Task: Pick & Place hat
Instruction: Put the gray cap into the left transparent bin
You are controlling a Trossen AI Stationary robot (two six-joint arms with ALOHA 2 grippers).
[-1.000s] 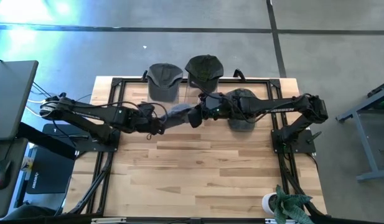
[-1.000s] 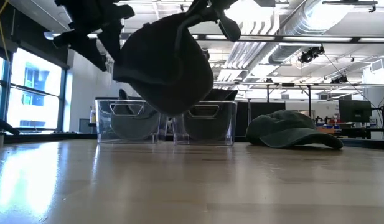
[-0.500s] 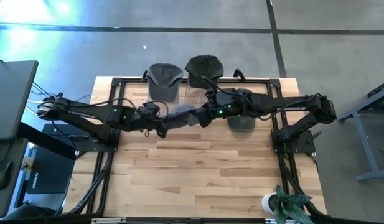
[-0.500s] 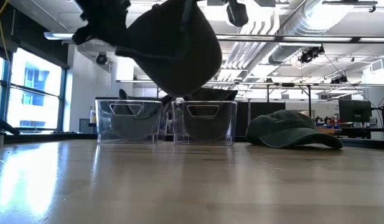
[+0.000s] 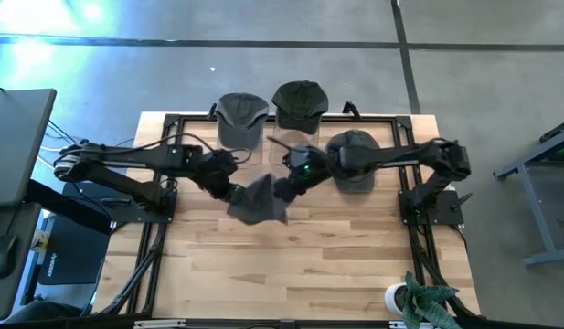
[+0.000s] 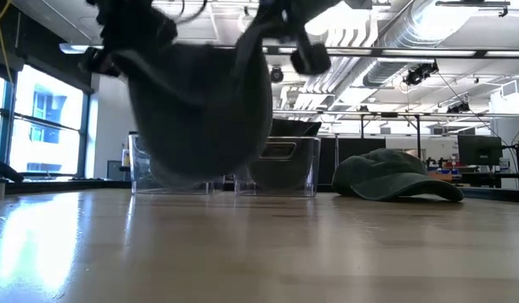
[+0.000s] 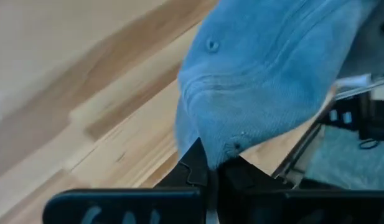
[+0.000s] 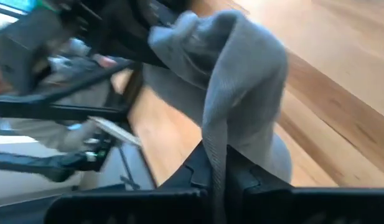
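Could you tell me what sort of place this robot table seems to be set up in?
Probably an open-plan lab or industrial workspace: exposed ceiling ducts and strip lights overhead, desks with monitors behind the wooden table, and a polished concrete floor around it.

A hat (image 5: 260, 202) hangs before 2 bins (image 6: 225, 162), another hat (image 6: 398, 177) beside.

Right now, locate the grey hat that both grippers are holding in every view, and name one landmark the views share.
High view: the grey hat hangs mid-table between left gripper and right gripper.
Low view: hat fills the upper left, clear of the table.
Left wrist view: hat at upper right.
Right wrist view: hat at centre.
Shared landmark: the wooden table.
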